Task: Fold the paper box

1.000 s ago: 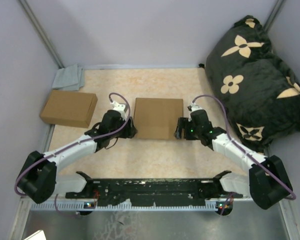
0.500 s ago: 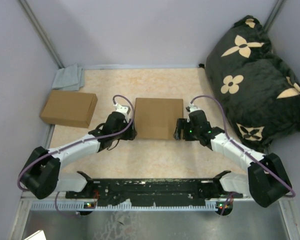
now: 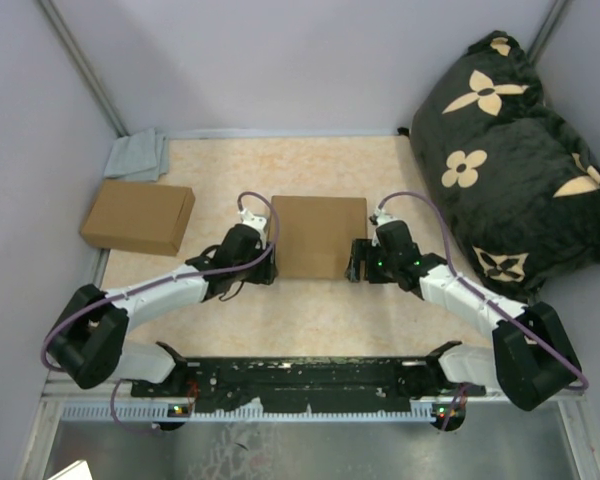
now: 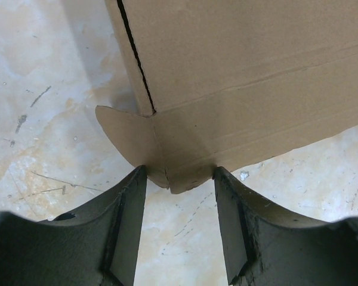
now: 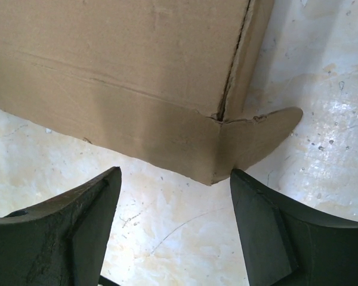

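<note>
The paper box (image 3: 318, 235) lies mid-table as a closed shallow brown box. My left gripper (image 3: 266, 262) is open at its near left corner. In the left wrist view the box (image 4: 244, 59) fills the top, and a rounded corner flap (image 4: 128, 134) sticks out just beyond my open left gripper (image 4: 179, 173), whose fingertips (image 4: 134, 179) sit at the flap's lower edge. My right gripper (image 3: 355, 262) is open at the near right corner. In the right wrist view the box (image 5: 125, 59) and its ear flap (image 5: 262, 134) lie just ahead of the open right gripper (image 5: 176, 176).
A second ready-made brown box (image 3: 138, 216) sits at the far left, with a grey cloth (image 3: 138, 155) behind it. A large black flowered cushion (image 3: 510, 150) fills the right side. Grey walls close in the table at the left and back.
My left gripper has lowered slightly at the box's near left corner. My right gripper has stayed almost still at the near right corner. The box has not moved.
</note>
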